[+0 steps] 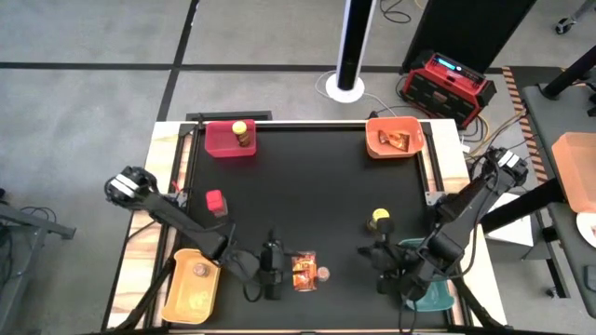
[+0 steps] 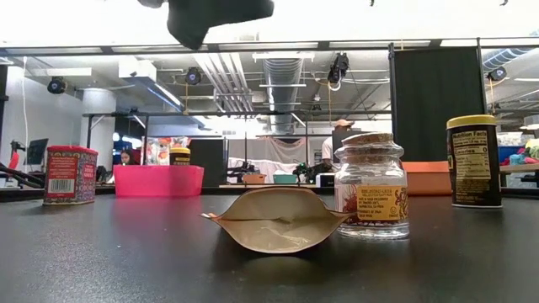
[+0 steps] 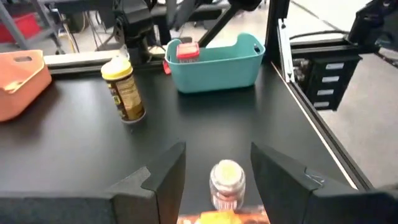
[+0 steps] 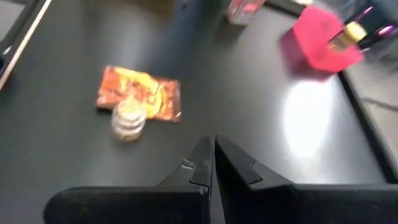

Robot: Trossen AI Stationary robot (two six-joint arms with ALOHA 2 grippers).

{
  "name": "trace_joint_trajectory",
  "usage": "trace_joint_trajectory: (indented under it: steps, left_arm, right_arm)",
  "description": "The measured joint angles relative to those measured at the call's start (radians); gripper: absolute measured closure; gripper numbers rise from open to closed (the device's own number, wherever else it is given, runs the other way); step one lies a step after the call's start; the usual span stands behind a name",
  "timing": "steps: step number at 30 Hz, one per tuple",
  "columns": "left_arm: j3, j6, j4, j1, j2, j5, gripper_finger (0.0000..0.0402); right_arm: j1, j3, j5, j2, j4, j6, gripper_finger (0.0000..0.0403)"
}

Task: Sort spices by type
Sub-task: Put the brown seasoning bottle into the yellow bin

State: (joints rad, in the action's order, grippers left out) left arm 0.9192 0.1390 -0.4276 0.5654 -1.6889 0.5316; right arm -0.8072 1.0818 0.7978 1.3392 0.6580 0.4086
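Note:
An orange-brown packet (image 1: pixel 304 272) lies flat near the table's front edge, with a small cork-topped round jar (image 1: pixel 323 274) standing against its right side. My left gripper (image 3: pixel 217 152) hovers open just left of the packet, above the table. In its wrist view the small jar (image 3: pixel 227 183) shows ahead between the fingers, untouched. My right gripper (image 4: pixel 213 146) is shut and empty, by the teal bin (image 1: pixel 433 290). A yellow-lidded jar (image 1: pixel 380 220) stands behind it. A red blocky container (image 1: pixel 215 201) stands at the left.
At the back, a red bin (image 1: pixel 230 140) holds a yellow-lidded jar (image 1: pixel 242 133) and an orange bin (image 1: pixel 395 140) holds packets. The yellow bin (image 1: pixel 182 302) at the front left holds a small jar. In the teal bin (image 3: pixel 217 62) sits a red container (image 3: pixel 186 51).

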Motion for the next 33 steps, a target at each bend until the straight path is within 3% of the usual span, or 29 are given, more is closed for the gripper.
trace_joint_trajectory:
  steps: [5,9,15,19,33]
  left_arm:
    - [0.004,-0.006,-0.130,-0.009,-0.086,-0.001,0.0236]
    - [0.050,0.003,-0.148,-0.014,-0.154,-0.026,0.0236]
    - [0.137,-0.023,-0.150,-0.025,-0.234,-0.040,0.0229]
    - [0.153,-0.010,-0.146,-0.032,-0.250,-0.054,0.0209]
    - [0.208,0.004,-0.127,-0.044,-0.348,-0.045,0.0104]
  right_arm:
    - [-0.015,-0.009,0.143,0.000,-0.013,-0.024,0.0393]
    - [-0.015,-0.013,0.148,0.000,-0.074,-0.081,0.0393]
    - [-0.015,-0.044,0.088,-0.002,-0.328,-0.310,0.0393]
    - [-0.016,-0.081,0.056,-0.003,-0.451,-0.391,0.0393]
    - [-0.015,-0.137,0.059,-0.004,-0.463,-0.329,0.0393]
